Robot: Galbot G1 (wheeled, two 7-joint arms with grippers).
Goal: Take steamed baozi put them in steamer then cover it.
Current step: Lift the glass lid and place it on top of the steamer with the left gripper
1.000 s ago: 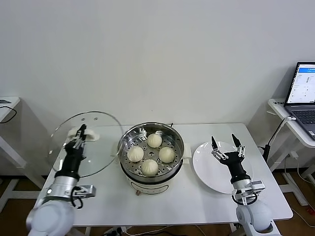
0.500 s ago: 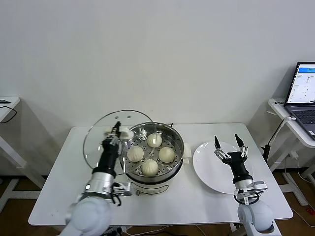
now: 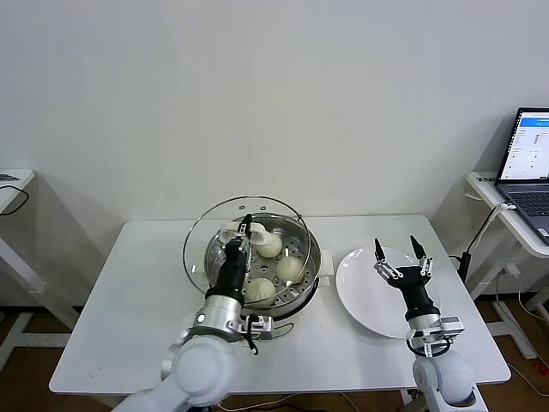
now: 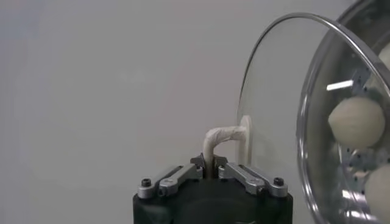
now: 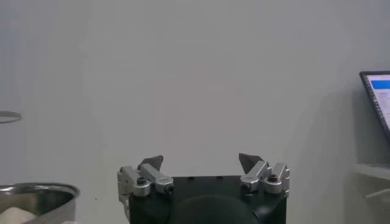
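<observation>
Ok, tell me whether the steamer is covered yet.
Not yet: the left gripper holds the glass lid tilted above the steamer.

Our left gripper (image 3: 245, 225) clamps the lid's handle (image 3: 233, 230), and the tilted lid (image 3: 244, 245) stands between it and the steamer (image 3: 262, 257), blocking the way to the baozi (image 3: 291, 269). Our right gripper (image 3: 401, 252), fingers spread, hovers over the plate (image 3: 364, 296) with open air around it.
</observation>
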